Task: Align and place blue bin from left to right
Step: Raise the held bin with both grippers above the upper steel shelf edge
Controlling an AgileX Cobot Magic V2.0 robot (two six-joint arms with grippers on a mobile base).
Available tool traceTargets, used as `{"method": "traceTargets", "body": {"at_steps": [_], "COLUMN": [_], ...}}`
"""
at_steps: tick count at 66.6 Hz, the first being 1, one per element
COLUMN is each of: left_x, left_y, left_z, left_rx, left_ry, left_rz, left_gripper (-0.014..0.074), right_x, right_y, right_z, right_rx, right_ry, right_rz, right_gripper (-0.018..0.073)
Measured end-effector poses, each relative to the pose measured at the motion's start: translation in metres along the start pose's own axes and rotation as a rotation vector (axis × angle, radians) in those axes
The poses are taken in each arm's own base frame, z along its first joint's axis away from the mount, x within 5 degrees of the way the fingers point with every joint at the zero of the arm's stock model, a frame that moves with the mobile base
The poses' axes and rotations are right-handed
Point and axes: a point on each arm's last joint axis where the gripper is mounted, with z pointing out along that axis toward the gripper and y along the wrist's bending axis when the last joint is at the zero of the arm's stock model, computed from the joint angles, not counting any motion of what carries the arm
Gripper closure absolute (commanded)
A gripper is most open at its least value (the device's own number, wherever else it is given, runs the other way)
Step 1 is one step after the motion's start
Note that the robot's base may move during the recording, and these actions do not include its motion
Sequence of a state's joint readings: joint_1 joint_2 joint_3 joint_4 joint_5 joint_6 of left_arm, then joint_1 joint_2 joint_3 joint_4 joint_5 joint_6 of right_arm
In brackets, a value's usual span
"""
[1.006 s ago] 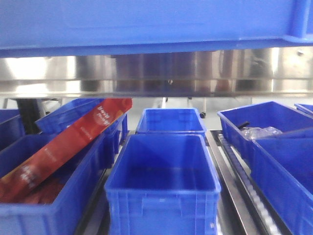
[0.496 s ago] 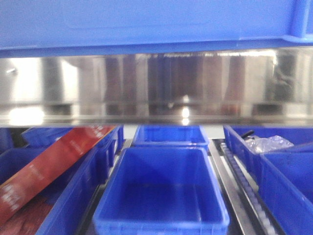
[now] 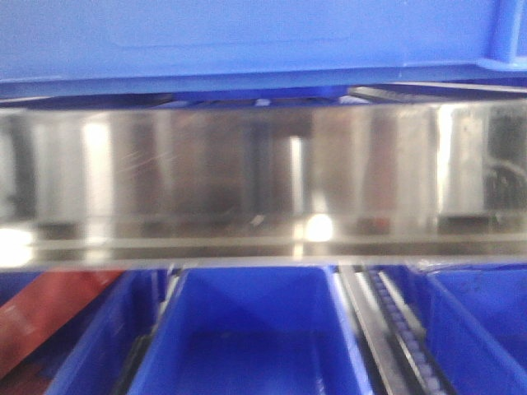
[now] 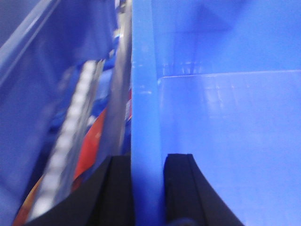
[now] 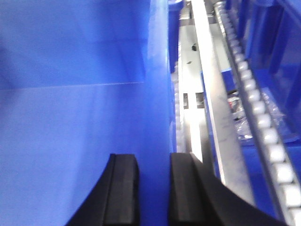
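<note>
The blue bin [image 3: 247,37] is hanging aloft, filling the top of the front view above a steel rail [image 3: 263,189]. The left gripper [image 4: 146,162] is pinching its left wall and the right gripper [image 5: 153,162] its right wall, each closed down to the wall's thickness. Judged step: carrying. The next move is calling for a level, squared lift toward the shelf above the rail.

Bin [image 3: 247,37] above shelf beam [image 3: 263,181]; crate [image 3: 247,337] beneath, roller track [image 3: 399,329] just right of it

Top-cropped blue bin [image 3: 247,37], blurry steel rail [image 3: 247,189]
</note>
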State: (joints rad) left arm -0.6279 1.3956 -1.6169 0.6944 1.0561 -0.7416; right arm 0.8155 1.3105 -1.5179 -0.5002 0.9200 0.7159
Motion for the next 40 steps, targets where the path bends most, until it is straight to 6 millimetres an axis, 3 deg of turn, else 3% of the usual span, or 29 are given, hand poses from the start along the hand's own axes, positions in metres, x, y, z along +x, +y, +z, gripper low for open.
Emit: {"method": "traceTargets", "body": {"at_steps": [40], "left_x": [-0.0001], "left_y": [-0.0001], "left_z": [0.0], "left_rx": [0.001], "left_ry": [-0.001], "left_rz": [0.0], "left_gripper": [0.0707], "right_x": [-0.0001], "right_y": [-0.0001], "right_z": [0.0], "right_rx": [0.001], "right_ry": [-0.001], "right_rz": [-0.001], "right_gripper": [0.0638]}}
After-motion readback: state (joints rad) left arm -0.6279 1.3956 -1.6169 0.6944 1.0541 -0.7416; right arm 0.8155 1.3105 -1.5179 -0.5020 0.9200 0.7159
